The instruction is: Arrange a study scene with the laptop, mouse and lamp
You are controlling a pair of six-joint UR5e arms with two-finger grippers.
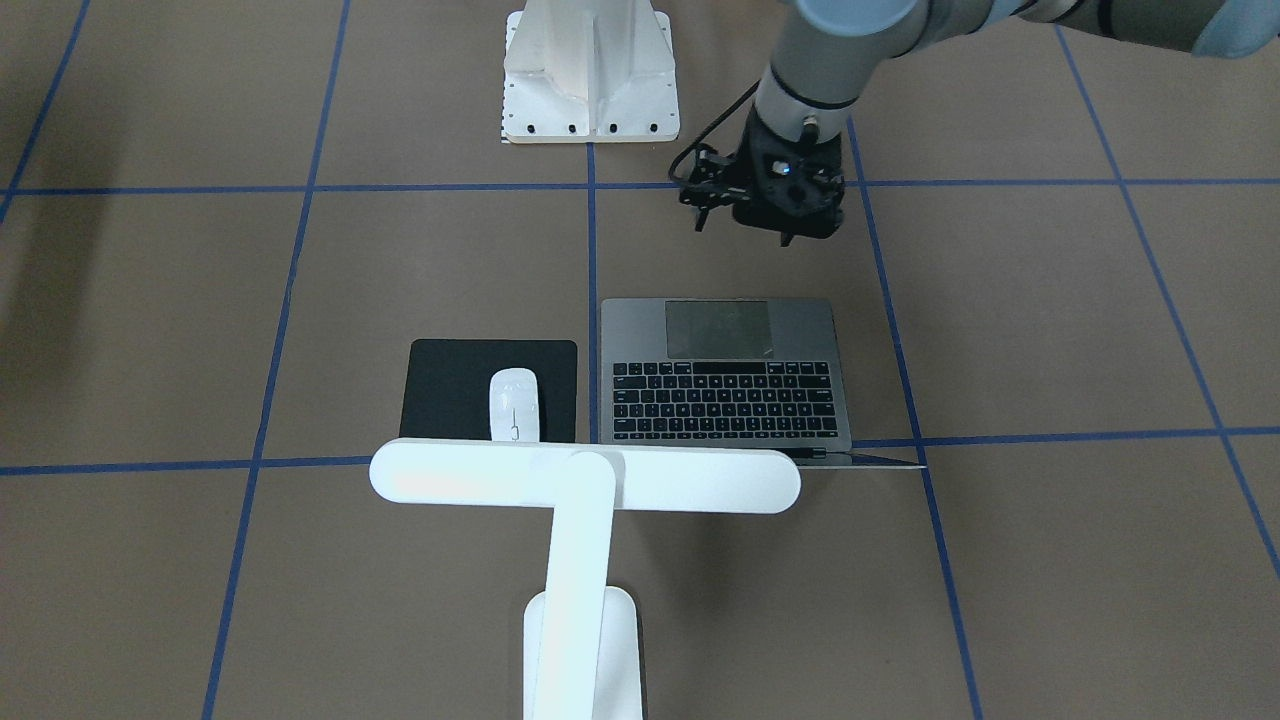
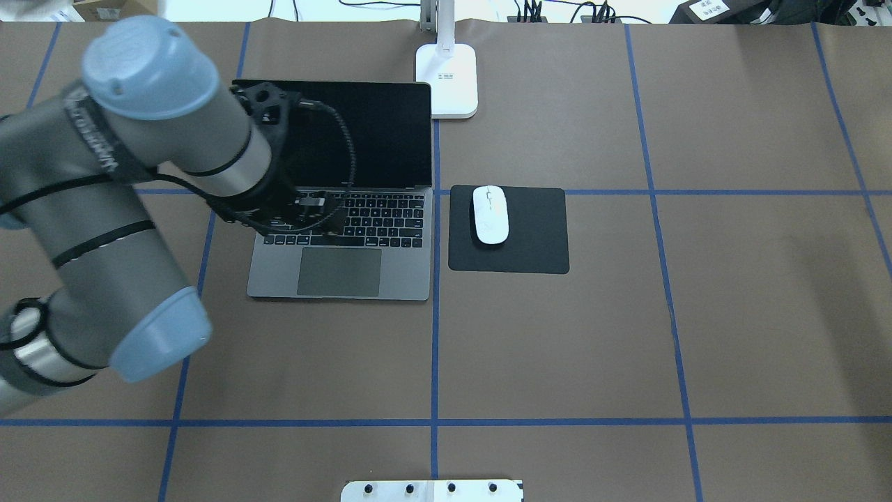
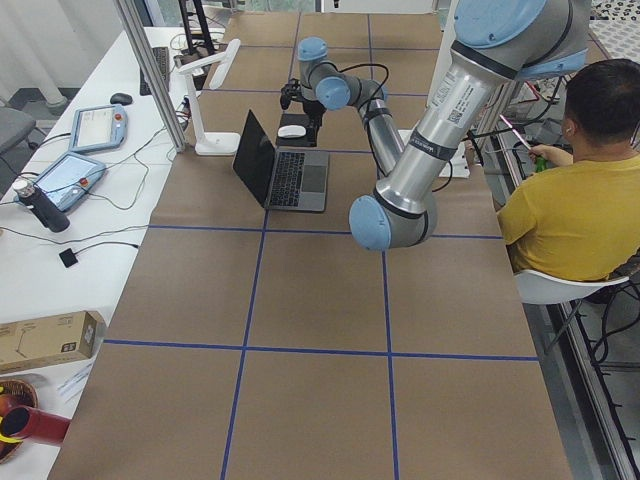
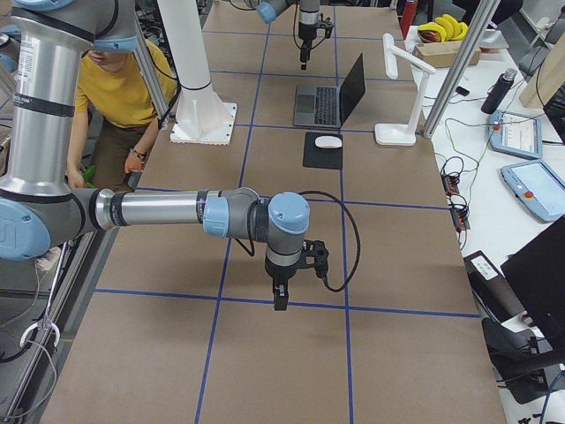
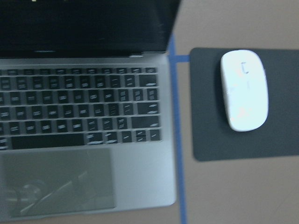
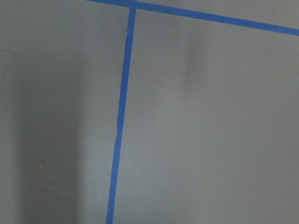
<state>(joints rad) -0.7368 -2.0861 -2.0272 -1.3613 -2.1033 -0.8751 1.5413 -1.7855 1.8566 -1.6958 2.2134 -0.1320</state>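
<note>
Centrally, open laptop (image 2: 339,270), mouse (image 2: 490,214) on pad (image 2: 533,244)

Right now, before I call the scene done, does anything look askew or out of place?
Nothing stands out. The laptop sits open, the mouse lies on the black pad beside it, and the lamp stands upright beyond them.
</note>
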